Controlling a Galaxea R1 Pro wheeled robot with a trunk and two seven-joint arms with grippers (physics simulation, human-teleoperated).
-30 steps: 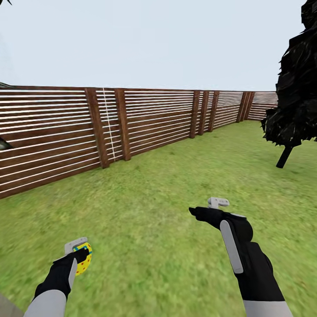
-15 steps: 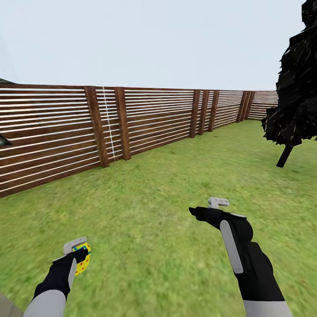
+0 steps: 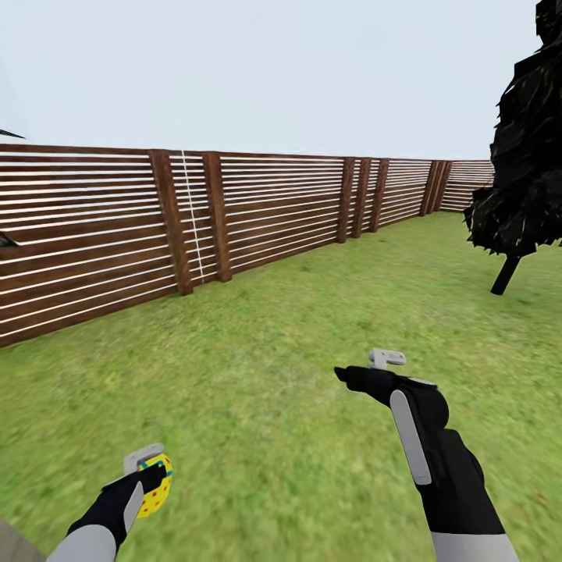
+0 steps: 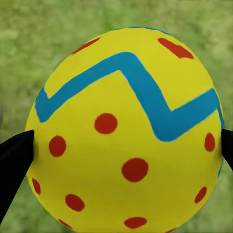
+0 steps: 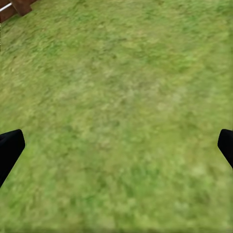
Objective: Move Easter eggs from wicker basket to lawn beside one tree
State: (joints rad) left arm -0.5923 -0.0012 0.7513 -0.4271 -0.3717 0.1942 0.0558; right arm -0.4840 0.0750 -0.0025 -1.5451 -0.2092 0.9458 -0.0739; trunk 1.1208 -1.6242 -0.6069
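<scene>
One Easter egg [image 3: 156, 490], yellow with red dots and a blue zigzag band, is held low over the lawn [image 3: 273, 351] at the near left, with my left gripper [image 3: 150, 478] shut on it. Up close in the left wrist view, the egg [image 4: 126, 131] sits between the black fingertips [image 4: 14, 155]. My right gripper [image 3: 365, 367] is open and holds nothing, hovering over grass at the centre right. Its fingertips [image 5: 9, 148] stand wide apart over bare grass. The wicker basket is out of view.
A brown slat fence [image 3: 257, 211] runs from the left back to the far right corner. An all-black dark tree [image 3: 527, 164] stands at the right edge. Open grass stretches ahead between them.
My left gripper has dropped lower and slightly right with the egg. The view has shifted a little, so the fence sits slightly higher. The right arm holds its place.
</scene>
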